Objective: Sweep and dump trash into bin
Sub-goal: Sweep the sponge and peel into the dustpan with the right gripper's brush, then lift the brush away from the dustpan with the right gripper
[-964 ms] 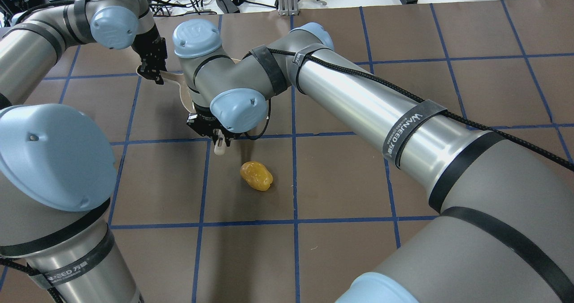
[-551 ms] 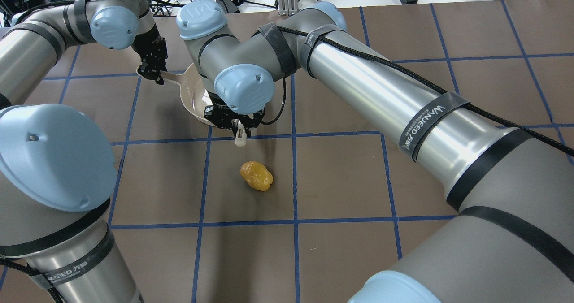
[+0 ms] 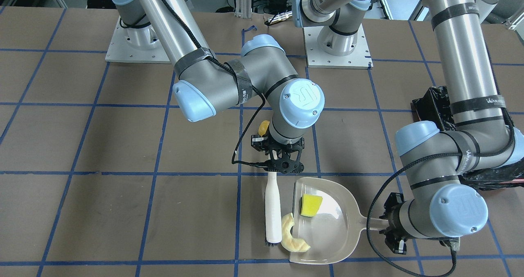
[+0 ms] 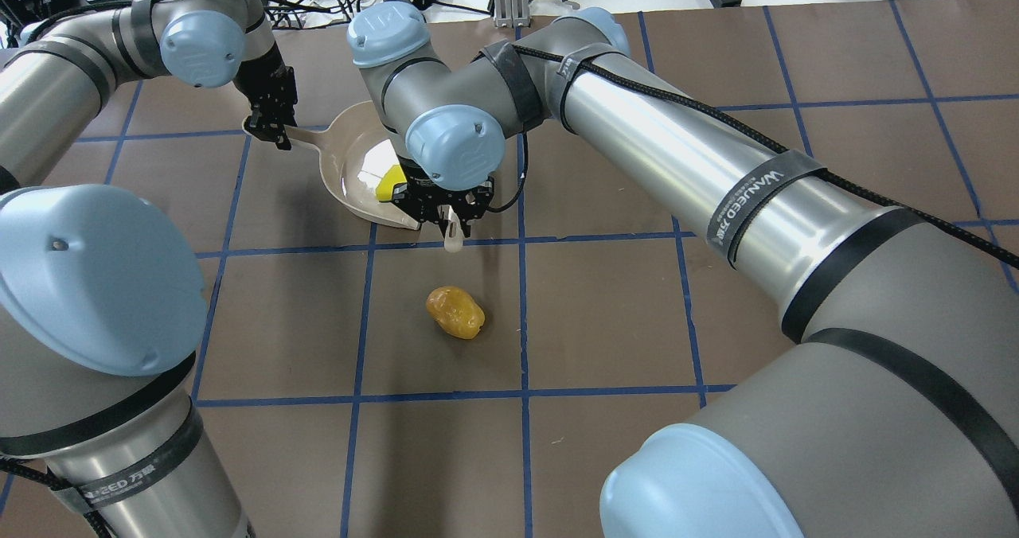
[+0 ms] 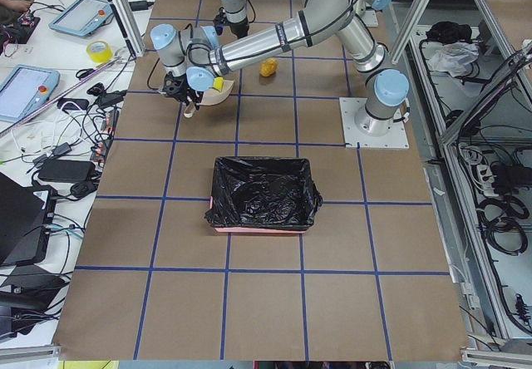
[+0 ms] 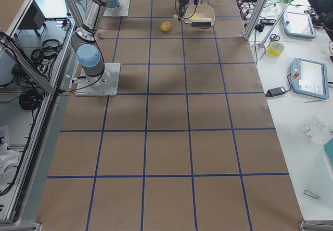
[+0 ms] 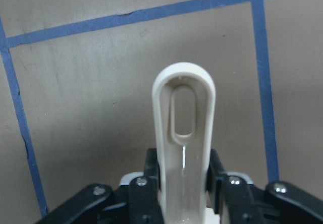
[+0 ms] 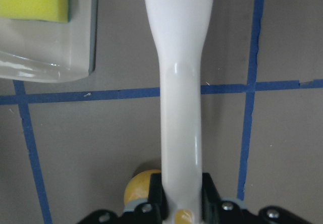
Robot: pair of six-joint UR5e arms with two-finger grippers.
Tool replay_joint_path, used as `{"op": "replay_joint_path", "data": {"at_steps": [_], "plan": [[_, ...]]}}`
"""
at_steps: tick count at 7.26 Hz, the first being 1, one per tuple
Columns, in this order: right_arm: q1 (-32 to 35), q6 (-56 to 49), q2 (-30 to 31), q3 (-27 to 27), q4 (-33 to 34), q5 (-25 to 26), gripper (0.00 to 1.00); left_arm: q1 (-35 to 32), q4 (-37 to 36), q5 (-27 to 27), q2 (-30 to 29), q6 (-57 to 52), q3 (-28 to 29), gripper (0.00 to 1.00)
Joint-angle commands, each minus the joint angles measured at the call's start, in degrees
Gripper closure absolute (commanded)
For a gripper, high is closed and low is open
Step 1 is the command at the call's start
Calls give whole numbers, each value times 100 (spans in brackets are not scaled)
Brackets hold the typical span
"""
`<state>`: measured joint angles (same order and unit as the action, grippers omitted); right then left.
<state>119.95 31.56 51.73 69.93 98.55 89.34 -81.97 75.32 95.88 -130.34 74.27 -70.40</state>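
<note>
Brush (image 3: 272,211) beside dustpan (image 3: 331,228) mouth.
Right claw (image 3: 283,167) clamps brush handle; left claw (image 4: 271,130) clamps dustpan handle. Yellow sponge piece (image 3: 310,205) inside dustpan; crescent piece (image 3: 291,236) at its lip; potato-like lump (image 4: 455,312) well apart.

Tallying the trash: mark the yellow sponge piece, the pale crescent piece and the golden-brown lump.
yellow sponge piece (image 3: 311,205), exterior front-facing view, middle of its yellow face.
pale crescent piece (image 3: 288,238), exterior front-facing view, bend of its curve.
golden-brown lump (image 4: 455,312), overhead exterior view, middle of its glossy top.
</note>
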Motion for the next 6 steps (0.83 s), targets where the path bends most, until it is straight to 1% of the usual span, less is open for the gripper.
{"op": "replay_joint_path", "data": {"at_steps": [1, 2, 3, 4, 5, 6], "plan": [[29, 105, -198, -15, 226, -83, 90, -4, 0, -8, 0, 0, 0, 100], [90, 288, -234, -32, 374, -127, 89, -4, 0, -8, 0, 0, 0, 100], [230, 629, -312, -41, 619, -484, 89, -4, 0, -8, 0, 0, 0, 100], [396, 894, -435, -128, 787, -575, 90, 5, 0, 1, 0, 0, 0, 100], [476, 1105, -480, -277, 789, -619, 90, -4, 0, 1, 0, 0, 0, 100], [573, 1281, -515, -357, 806, -846, 90, -4, 0, 1, 0, 0, 0, 100]]}}
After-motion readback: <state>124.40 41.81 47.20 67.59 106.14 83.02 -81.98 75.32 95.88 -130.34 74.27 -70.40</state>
